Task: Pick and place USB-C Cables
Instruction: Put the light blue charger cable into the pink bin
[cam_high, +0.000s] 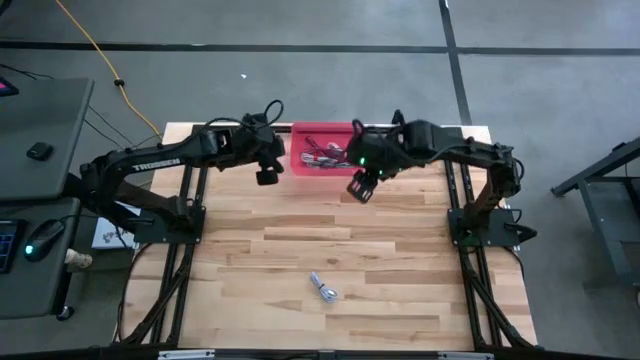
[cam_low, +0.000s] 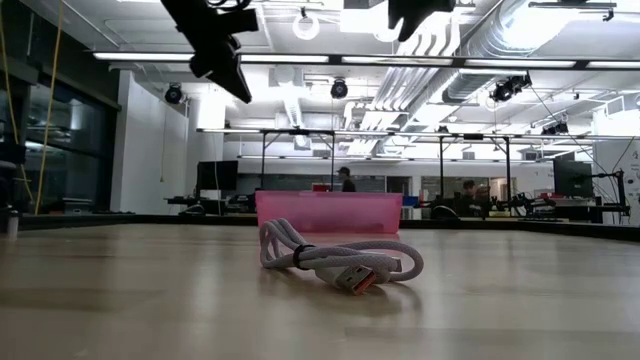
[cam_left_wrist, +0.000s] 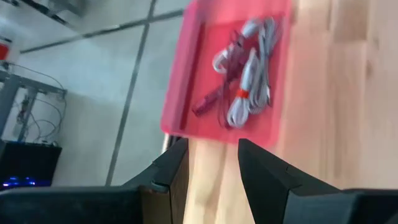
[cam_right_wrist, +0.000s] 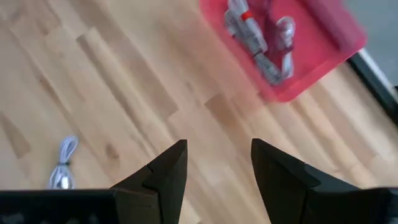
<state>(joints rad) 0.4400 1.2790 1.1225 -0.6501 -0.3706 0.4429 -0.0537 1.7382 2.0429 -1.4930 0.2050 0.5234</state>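
Note:
A pink tray sits at the table's far edge and holds several coiled cables, silver-grey ones and a dark red one. One silver-grey cable bundle lies alone on the table near its front edge, seen close in the low view and small in the right wrist view. My left gripper hovers open just left of the tray, empty. My right gripper hovers open above the table at the tray's near right corner, empty.
The pink tray's near wall stands behind the lone cable. A yellow cord runs over the floor beyond the table. A desk with a mouse stands to the left. Bare wood lies between the arms.

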